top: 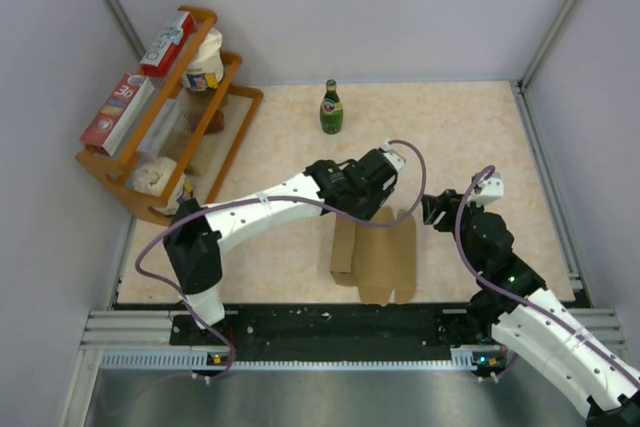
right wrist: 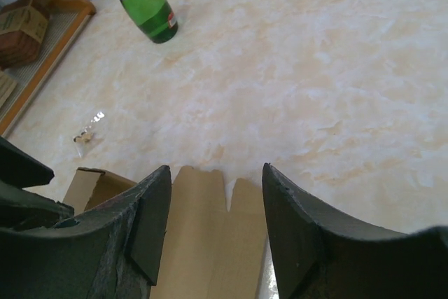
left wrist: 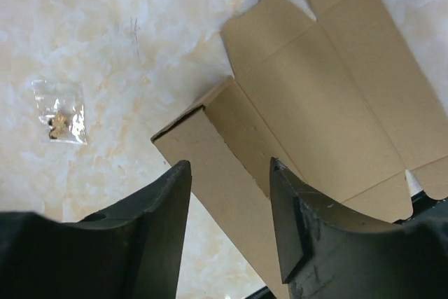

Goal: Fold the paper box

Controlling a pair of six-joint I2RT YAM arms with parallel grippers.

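Note:
The paper box (top: 385,257) is a brown cardboard sheet lying mostly flat near the table's front edge. Its left panel (top: 343,247) is folded up. My left gripper (top: 372,205) hovers over the sheet's far left part. In the left wrist view its jaws (left wrist: 229,173) stand open above the raised panel (left wrist: 210,152), touching nothing, and the flat sheet (left wrist: 322,103) spreads to the right. My right gripper (top: 432,209) sits off the sheet's far right corner. In the right wrist view it is open (right wrist: 215,173), with the notched flaps (right wrist: 210,229) showing between the fingers, apart from them.
A green bottle (top: 331,108) stands at the back centre. A wooden rack (top: 165,147) with red-and-white printed boxes and jars fills the back left. A small clear plastic bag (left wrist: 59,113) lies on the table left of the sheet. The table's black front edge (top: 330,319) runs close in front of the sheet.

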